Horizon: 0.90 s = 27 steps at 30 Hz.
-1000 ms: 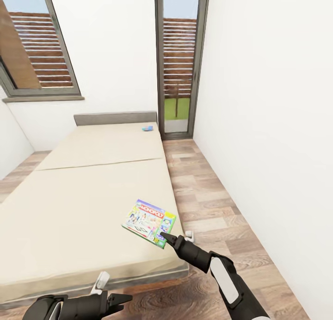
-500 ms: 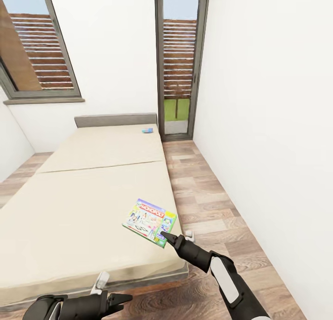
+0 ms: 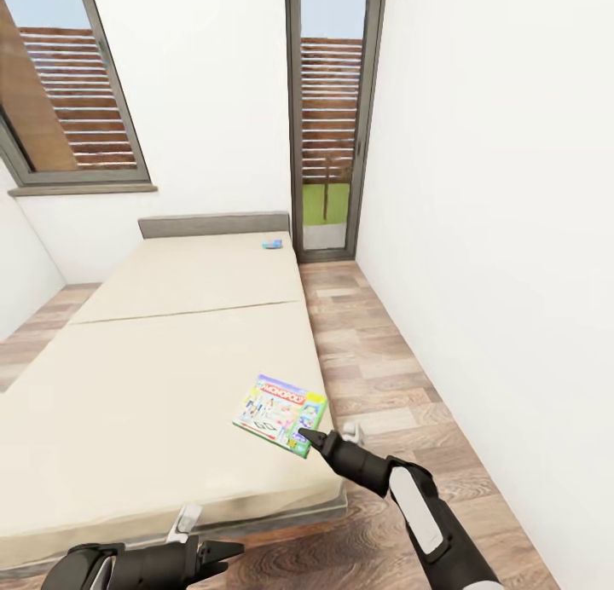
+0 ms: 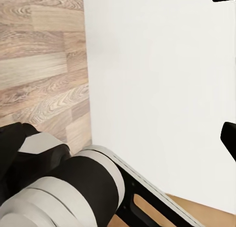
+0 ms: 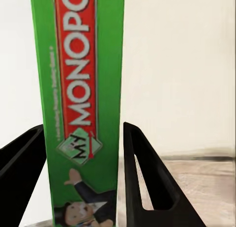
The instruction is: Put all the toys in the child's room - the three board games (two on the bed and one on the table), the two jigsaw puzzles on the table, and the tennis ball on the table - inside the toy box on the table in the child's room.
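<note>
Head view, L to R. Window (image 3: 72, 87) w/ grey frame noted in far wall at left, slatted fence seen through it. Left gripper (image 3: 223, 552) seen low in head view, over the wood-plank floor (image 3: 375, 351) just off the foot of the bed (image 3: 170, 351); fingers wide open, large gap between them, nothing held. In left wrist view, black finger parts seen at frame edge against white wall; part of the robot's arm (image 4: 59, 187) and floor also seen.

Bed: beige mattress in two sections, grey headboard (image 3: 213, 224) against far wall. Small light blue board game (image 3: 272, 243) lies flat on far section, near the headboard, at the bed's right edge. Well apart from it, green board game (image 3: 280, 412) is at the near right corner of the mattress; box tilted, its near corner raised and taken between the right gripper's fingers.

Right gripper (image 3: 308, 439) reaches in from lower right; clamped on near corner of green game. Confirmed in right wrist view: green box edge w/ red "MONOPOLY" panel (image 5: 81, 109) stands between the two black fingers (image 5: 147, 178), both close against its sides.

Tall grey-framed glass door (image 3: 331, 112) noted right of the headboard, grass and fence beyond. White wall (image 3: 495, 232) runs along right side; strip of floor between it and the bed.
</note>
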Motion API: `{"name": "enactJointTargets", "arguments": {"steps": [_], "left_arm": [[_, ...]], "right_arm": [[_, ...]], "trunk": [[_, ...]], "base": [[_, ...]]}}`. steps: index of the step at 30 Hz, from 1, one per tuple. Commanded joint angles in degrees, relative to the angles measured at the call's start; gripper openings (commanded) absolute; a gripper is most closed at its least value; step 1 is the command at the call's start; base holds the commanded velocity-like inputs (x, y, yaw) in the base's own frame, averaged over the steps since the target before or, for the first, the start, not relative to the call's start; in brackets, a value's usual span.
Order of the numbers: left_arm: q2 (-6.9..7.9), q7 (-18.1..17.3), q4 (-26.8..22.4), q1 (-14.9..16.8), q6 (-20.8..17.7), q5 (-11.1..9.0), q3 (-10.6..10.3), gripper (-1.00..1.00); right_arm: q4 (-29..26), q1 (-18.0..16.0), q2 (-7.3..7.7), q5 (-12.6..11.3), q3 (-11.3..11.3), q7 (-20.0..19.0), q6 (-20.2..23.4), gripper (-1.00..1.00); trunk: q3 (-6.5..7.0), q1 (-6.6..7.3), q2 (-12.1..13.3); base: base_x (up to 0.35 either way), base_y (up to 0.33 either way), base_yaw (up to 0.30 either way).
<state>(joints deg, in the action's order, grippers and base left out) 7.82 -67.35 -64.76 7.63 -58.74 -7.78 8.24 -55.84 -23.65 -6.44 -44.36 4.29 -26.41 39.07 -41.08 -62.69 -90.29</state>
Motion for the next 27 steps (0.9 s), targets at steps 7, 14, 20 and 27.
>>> {"name": "enactJointTargets", "arguments": {"steps": [7, 14, 20, 27], "left_arm": [[0.00, -0.24, -0.01, 0.06, -0.32, -0.04, 0.02, 1.00], [0.12, -0.38, -0.02, 0.09, -0.40, -0.04, -3.87, 1.00], [0.18, -0.41, -0.02, 0.18, -0.41, 0.04, -5.66, 1.00], [0.25, -0.38, -0.02, 0.32, -0.41, 0.10, -5.67, 1.00]], "right_arm": [[-1.78, -0.07, -0.06, -1.12, -0.23, 3.14, 1.45, -1.00], [-1.90, -0.06, -0.12, -1.15, 0.03, 0.30, 1.41, -1.00], [-1.91, -0.05, -0.14, -1.17, -0.33, -0.07, 1.38, -1.00], [-1.78, -0.07, -0.86, -1.07, -0.24, -0.28, 0.43, -1.00]], "trunk": [[1.21, 1.55, 2.80], [2.47, 3.09, 5.61], [3.55, 4.40, 8.01], [4.80, 5.94, 10.82]], "base": [[0.000, 0.000, 0.000], [0.000, 0.000, 0.000], [0.000, 0.000, 0.000], [0.000, 0.000, 0.000]]}}
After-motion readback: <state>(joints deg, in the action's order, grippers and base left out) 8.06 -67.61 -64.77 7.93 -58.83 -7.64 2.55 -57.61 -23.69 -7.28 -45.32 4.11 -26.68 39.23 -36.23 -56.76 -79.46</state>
